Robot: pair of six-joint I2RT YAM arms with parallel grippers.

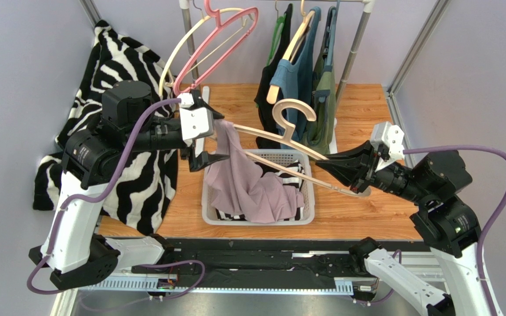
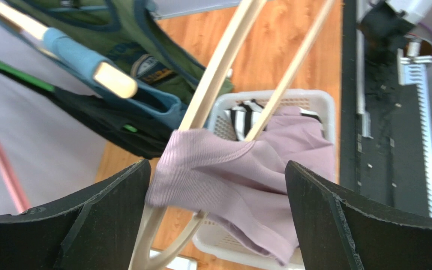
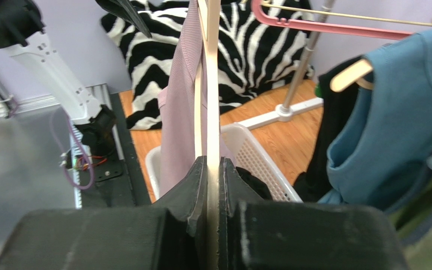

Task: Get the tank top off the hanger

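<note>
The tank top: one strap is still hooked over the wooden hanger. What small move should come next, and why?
Probably draw the hanger back toward the right arm. The right jaws are shut on it, the left jaws stand open, and only a strap of the tank top hangs on its far end; the rest sags into the basket. That might slip it free.

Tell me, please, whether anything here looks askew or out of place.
The tank top clings to just one end of the wooden hanger, gripped by the right hand; the rest sags into the basket.
</note>
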